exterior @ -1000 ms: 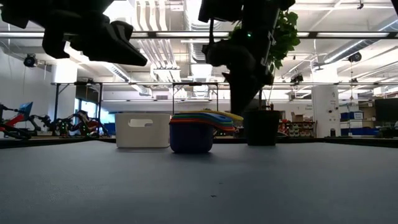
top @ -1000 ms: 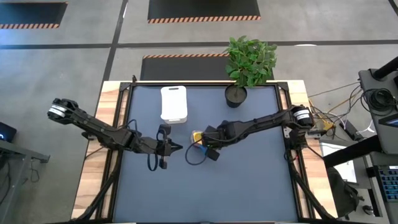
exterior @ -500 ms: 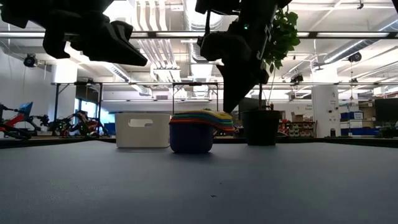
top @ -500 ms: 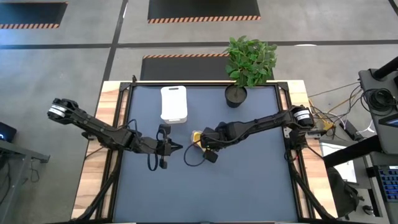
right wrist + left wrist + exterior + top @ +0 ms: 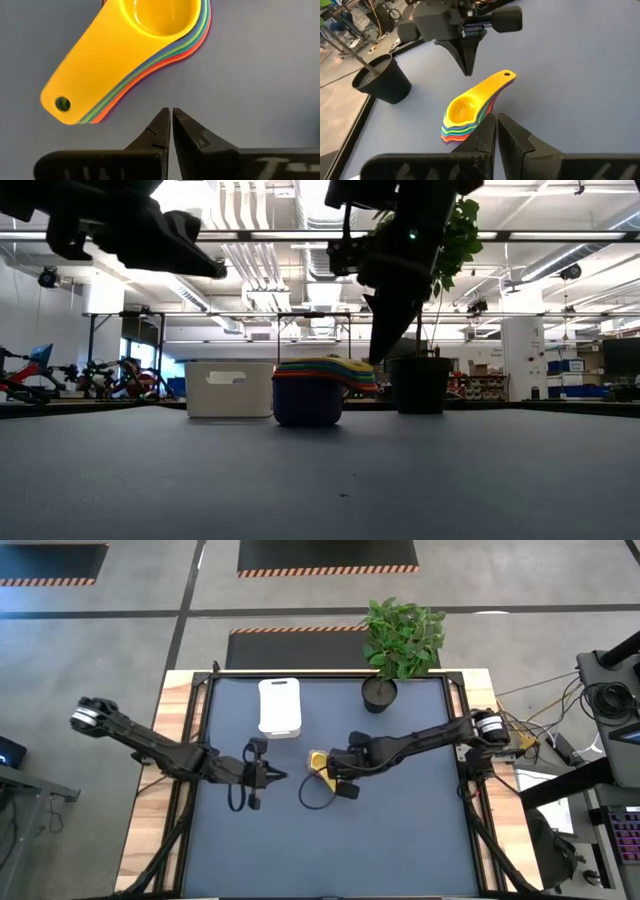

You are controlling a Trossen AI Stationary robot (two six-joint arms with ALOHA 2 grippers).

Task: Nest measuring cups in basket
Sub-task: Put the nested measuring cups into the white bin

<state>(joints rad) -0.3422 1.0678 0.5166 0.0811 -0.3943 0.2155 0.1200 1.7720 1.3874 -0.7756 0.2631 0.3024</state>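
the measuring cups [image 5: 318, 762] sit as one nested stack on the dark table [image 5: 400, 840], near its middle, a little toward the far edge. the yellow cup [image 5: 135, 45] is on top and red, green, purple and blue rims show under it in layers; in the low view the dark blue bowl at the bottom is the lowest cup of the stack. the basket [image 5: 279, 706] is well apart from it, near the far edge, left of the middle.

the right gripper [image 5: 335, 776] hangs above the table just beside the stack, on the side of the handles, and its fingers [image 5: 159, 131] are together, holding nothing. the left gripper [image 5: 268, 776] waits in the air left of the stack, fingers [image 5: 485, 137] also together and empty.

the cups look like thin hard plastic, smooth and a little glossy, so i judge the stack to be light, stiff and somewhat slippery. the bowls are round and the handles are short, flat and wide, with a small hole at the end. the handles fan out in one bundle, and this bundle seems the best place to pinch, across its flat faces, so all cups lift together. a loose pinch may let the lower cups slide out.

the black plant pot [image 5: 379, 693] stands near the far edge, a little right of the middle.
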